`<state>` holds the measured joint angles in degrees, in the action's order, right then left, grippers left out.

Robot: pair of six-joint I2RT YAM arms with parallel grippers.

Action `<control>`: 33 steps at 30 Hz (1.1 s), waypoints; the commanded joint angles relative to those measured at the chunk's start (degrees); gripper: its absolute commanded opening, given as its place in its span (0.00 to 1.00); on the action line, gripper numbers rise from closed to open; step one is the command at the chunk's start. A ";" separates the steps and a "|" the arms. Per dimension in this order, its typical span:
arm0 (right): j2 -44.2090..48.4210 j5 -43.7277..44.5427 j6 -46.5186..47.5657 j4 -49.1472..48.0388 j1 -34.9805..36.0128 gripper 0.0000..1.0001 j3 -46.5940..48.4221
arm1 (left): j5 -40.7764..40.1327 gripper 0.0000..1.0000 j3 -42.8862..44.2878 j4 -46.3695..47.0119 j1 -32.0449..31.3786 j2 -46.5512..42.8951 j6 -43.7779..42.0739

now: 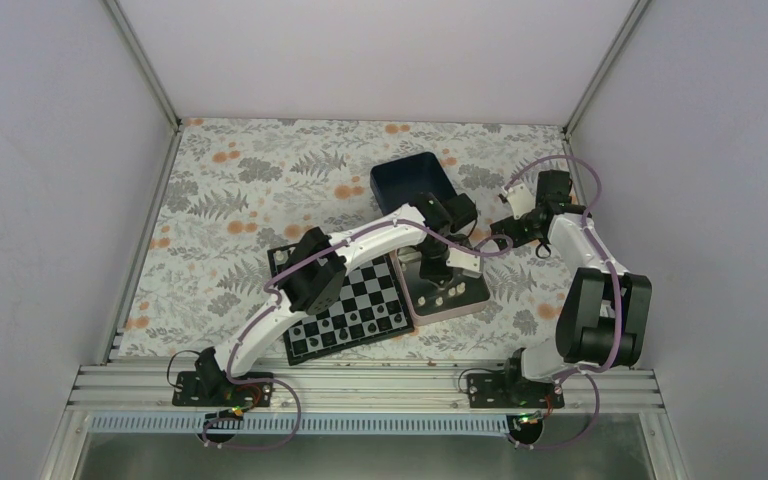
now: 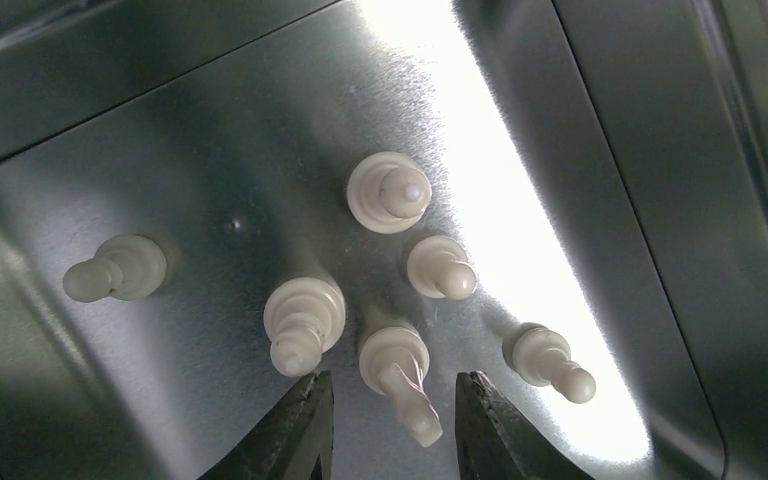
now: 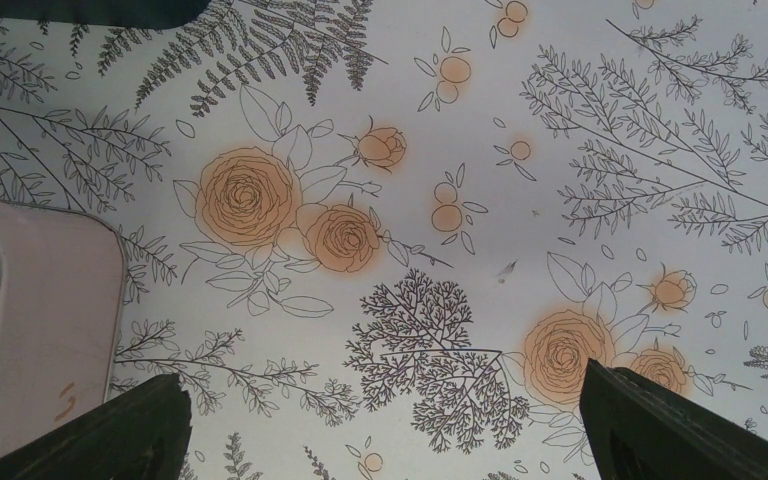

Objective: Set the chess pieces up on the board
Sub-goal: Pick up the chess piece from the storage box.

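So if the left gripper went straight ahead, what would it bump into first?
The left gripper would probably meet the cream chess piece straight ahead between its open jaws, in the silver tin; depth is hard to judge.

A dark blue box [image 1: 415, 180] is sitting toward the back of the flower-printed counter [image 1: 240, 190], a silver tin [image 1: 463, 300] is lying near it on the front side, and a metal rail [image 1: 360, 385] is running along the counter's near edge.

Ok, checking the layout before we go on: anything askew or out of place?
The board sits turned, out of square with the table. Six cream chess pieces in the silver tin all stand upright.
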<state>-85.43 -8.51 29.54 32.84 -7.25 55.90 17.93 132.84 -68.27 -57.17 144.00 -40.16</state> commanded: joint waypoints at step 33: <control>0.00 -1.09 0.71 -0.07 -0.20 1.00 0.61 | -2.88 0.11 -1.00 -1.65 -1.28 -2.13 -1.14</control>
<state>-85.43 -8.51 29.91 32.84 -7.25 55.90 17.91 133.08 -69.21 -58.04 145.58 -40.95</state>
